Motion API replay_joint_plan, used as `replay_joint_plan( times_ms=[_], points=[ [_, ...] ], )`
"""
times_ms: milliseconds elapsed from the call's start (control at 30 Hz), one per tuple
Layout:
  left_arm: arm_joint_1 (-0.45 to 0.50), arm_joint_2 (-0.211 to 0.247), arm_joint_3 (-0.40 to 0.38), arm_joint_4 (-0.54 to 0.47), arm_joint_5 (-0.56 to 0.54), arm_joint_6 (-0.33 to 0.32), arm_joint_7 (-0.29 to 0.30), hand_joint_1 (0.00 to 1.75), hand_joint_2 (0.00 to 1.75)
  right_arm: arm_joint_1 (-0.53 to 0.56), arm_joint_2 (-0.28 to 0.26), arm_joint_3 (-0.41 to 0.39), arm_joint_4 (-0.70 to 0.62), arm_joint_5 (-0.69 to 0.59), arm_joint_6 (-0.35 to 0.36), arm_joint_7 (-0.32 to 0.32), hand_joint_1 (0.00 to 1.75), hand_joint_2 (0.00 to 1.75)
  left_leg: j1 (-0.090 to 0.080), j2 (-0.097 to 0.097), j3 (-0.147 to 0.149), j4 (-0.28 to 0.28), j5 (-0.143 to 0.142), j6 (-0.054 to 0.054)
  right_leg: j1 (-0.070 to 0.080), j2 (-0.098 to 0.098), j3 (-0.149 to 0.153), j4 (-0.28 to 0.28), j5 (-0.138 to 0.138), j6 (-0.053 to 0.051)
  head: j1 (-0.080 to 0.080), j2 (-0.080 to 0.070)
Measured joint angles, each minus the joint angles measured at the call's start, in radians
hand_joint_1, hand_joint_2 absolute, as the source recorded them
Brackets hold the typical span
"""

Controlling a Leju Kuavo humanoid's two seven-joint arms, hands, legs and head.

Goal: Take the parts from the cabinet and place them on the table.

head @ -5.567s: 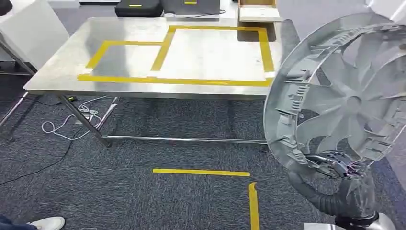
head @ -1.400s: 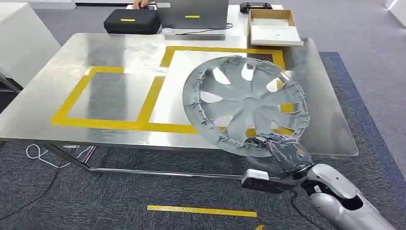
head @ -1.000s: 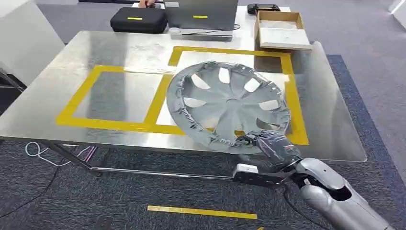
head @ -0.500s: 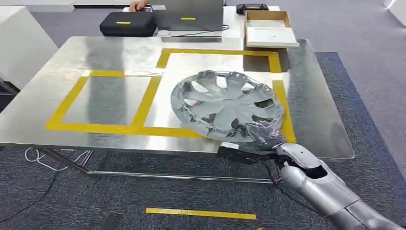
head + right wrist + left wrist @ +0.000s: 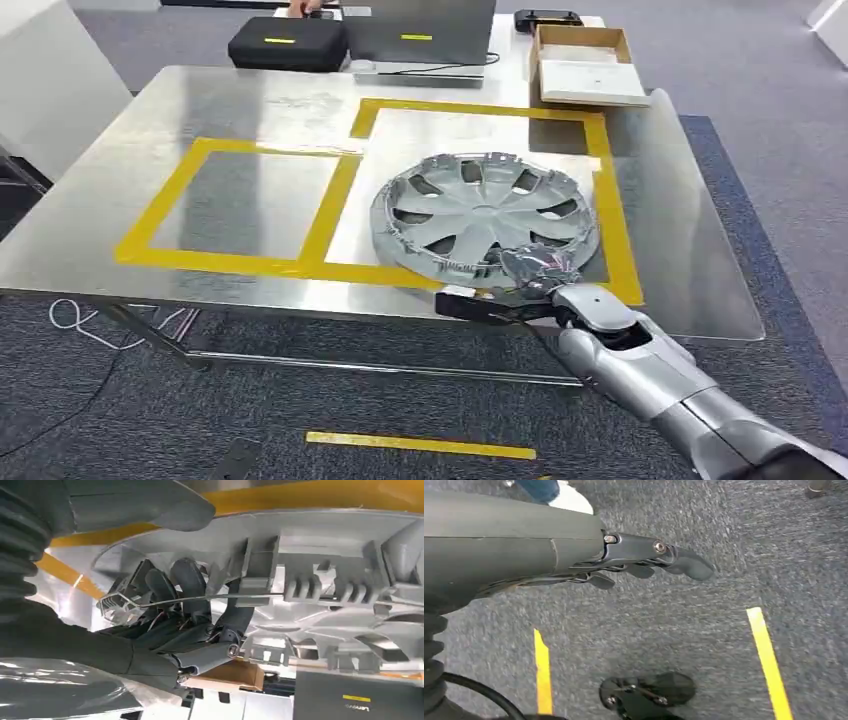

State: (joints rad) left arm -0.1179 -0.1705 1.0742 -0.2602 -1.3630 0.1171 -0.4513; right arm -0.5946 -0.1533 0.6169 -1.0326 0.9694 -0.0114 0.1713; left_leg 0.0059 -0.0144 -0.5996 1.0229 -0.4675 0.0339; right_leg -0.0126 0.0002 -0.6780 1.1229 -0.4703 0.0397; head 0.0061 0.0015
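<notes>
From the head view we look forward and down from high on the body over the steel tabletop [image 5: 250,120], with the right hand [image 5: 537,272] gripping the near rim of the hubcap [image 5: 485,220]. Our right wrist view sits very close behind that same hand [image 5: 165,625] and hubcap [image 5: 325,545]. Our left wrist view faces down past the left hand [image 5: 649,562] onto the carpet [image 5: 674,630].

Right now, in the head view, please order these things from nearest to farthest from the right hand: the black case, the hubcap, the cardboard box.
1. The hubcap: held at its near rim by the right hand.
2. The cardboard box: beyond the table's far edge, right side.
3. The black case: beyond the far edge, to the left.
</notes>
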Motion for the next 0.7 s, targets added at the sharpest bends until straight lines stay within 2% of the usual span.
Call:
replay_joint_plan(
  times_ms=[33,67,133,167,233,267,333,367,400,433,467,533,567,600,700],
  points=[
    [0.0,0.0,-0.001,0.0,0.002,-0.003,-0.006,0.0,1.75,-0.008,0.003,0.002,0.008,0.005,0.0,0.002,1.75,1.75,0.0,0.0,0.003,0.001,-0.003,-0.005,0.001,-0.001,0.035,-0.082,0.02,-0.003,0.0,0.0],
    [0.0,0.0,-0.001,0.001,0.003,-0.006,-0.008,0.0,1.75,-0.018,0.006,0.005,0.018,0.006,0.0,0.003,1.75,1.75,-0.007,0.0,-0.003,0.002,-0.005,-0.01,0.006,-0.002,0.057,-0.093,0.006,-0.004,0.0,0.0],
    [0.0,0.001,-0.001,0.002,0.006,-0.016,-0.01,0.0,1.75,-0.021,0.014,0.008,0.023,0.01,-0.003,0.003,1.75,1.75,-0.006,0.001,-0.007,0.007,-0.004,-0.016,0.005,0.003,0.055,-0.101,0.003,-0.01,-0.004,0.0],
    [0.002,0.001,-0.001,0.002,0.011,-0.02,-0.013,0.0,1.75,-0.02,0.014,0.009,0.028,0.012,-0.003,0.002,0.0,0.0,-0.005,0.001,-0.006,0.004,-0.005,-0.019,0.007,0.003,0.055,-0.1,-0.001,-0.015,-0.002,0.0],
    [0.005,0.007,-0.003,0.003,0.016,-0.021,-0.021,0.0,1.75,-0.023,0.014,0.009,0.035,0.016,-0.003,0.0,0.0,0.0,-0.004,0.002,-0.008,0.01,-0.015,-0.032,-0.001,0.002,0.061,-0.105,0.004,-0.026,-0.002,0.0],
    [0.005,0.007,-0.004,0.003,0.023,-0.019,-0.026,0.0,1.75,-0.027,0.014,0.008,0.035,0.017,-0.005,-0.005,0.0,0.0,-0.003,0.003,-0.018,0.044,-0.038,-0.04,-0.002,0.002,0.064,-0.105,0.001,-0.032,-0.01,0.0],
    [0.006,0.01,-0.005,0.003,0.034,-0.019,-0.029,0.0,1.75,-0.032,0.013,0.006,0.035,0.013,-0.005,-0.008,0.0,0.0,0.001,0.004,-0.081,0.188,-0.109,-0.047,-0.001,0.002,0.069,-0.105,-0.002,-0.038,-0.01,0.0],
    [0.008,0.01,-0.005,0.003,0.036,-0.018,-0.029,0.0,1.75,-0.031,0.011,0.003,0.035,0.01,-0.005,-0.009,0.0,0.0,0.001,0.004,-0.114,0.26,-0.135,-0.049,-0.001,0.002,0.071,-0.105,-0.004,-0.04,-0.011,0.0],
    [0.011,0.01,-0.005,0.003,0.041,-0.015,-0.029,0.0,0.0,-0.03,0.008,-0.001,0.036,0.003,-0.004,-0.01,0.0,0.0,0.001,0.004,-0.137,0.304,-0.142,-0.05,-0.001,0.002,0.072,-0.105,-0.005,-0.04,-0.011,0.0],
    [0.013,0.01,-0.005,0.003,0.045,-0.008,-0.027,0.0,0.0,-0.029,0.005,-0.004,0.035,-0.004,-0.004,-0.012,0.0,0.0,0.002,0.004,-0.138,0.299,-0.124,-0.049,-0.001,0.003,0.074,-0.105,-0.005,-0.04,-0.011,0.0],
    [0.014,0.011,-0.004,0.003,0.056,0.008,-0.018,0.0,0.0,-0.027,0.001,-0.014,0.035,-0.022,-0.006,-0.016,0.0,0.0,0.003,0.004,-0.12,0.253,-0.085,-0.047,-0.001,0.004,0.075,-0.104,-0.007,-0.039,-0.011,0.0],
    [0.014,0.011,-0.003,0.003,0.067,0.025,-0.006,0.0,0.0,-0.021,-0.005,-0.042,0.02,-0.07,-0.011,-0.03,0.0,0.0,0.003,0.004,-0.047,0.083,0.008,-0.039,-0.001,0.006,0.082,-0.104,-0.01,-0.033,-0.011,0.0],
    [0.014,0.012,-0.003,0.003,0.07,0.031,-0.002,0.0,0.0,-0.014,-0.008,-0.056,0.006,-0.093,-0.017,-0.036,0.0,0.0,0.001,0.004,-0.018,0.033,0.007,-0.035,0.001,0.007,0.084,-0.104,-0.013,-0.029,-0.01,0.0],
    [0.015,0.012,-0.003,0.003,0.072,0.035,-0.001,0.0,0.0,-0.01,-0.012,-0.068,-0.006,-0.107,-0.019,-0.041,0.0,0.0,-0.002,0.004,-0.012,0.011,0.004,-0.033,0.006,0.009,0.08,-0.101,-0.014,-0.024,-0.01,0.0],
    [0.021,0.013,-0.003,0.003,0.077,0.044,-0.001,0.0,0.0,0.012,-0.022,-0.09,-0.04,-0.134,-0.025,-0.049,0.0,0.0,-0.004,0.004,-0.015,0.013,0.0,-0.021,0.003,0.008,0.082,-0.108,-0.011,-0.008,-0.01,0.0]
  ],
)
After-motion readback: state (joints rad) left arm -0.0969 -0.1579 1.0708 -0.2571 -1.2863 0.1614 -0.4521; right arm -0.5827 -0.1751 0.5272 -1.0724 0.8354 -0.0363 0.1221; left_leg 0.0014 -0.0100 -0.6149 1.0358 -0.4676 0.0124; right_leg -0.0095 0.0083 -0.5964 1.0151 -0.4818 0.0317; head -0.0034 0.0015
